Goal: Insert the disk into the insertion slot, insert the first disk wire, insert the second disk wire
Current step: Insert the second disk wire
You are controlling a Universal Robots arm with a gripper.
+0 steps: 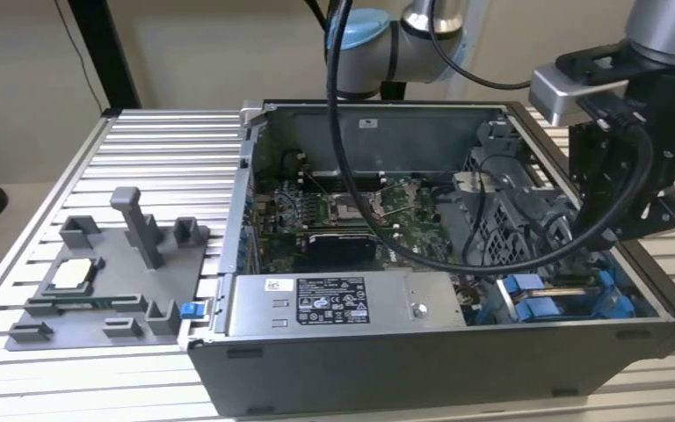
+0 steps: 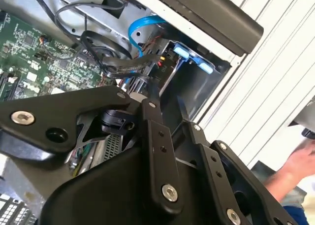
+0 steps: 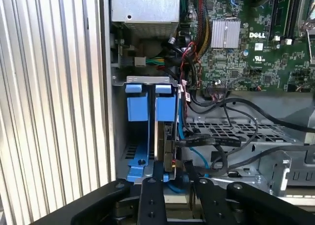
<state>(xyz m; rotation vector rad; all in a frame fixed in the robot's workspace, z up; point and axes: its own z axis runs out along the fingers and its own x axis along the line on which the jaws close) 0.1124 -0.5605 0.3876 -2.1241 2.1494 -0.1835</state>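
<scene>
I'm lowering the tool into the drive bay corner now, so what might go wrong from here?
1. Loose black cables and a thin blue cable lie right beside the tool; the fingers might snag or pinch them.
2. The blue plastic latch pieces of the grey metal drive bay stand close by and could be knocked.
3. A person's hand is near the case.
</scene>
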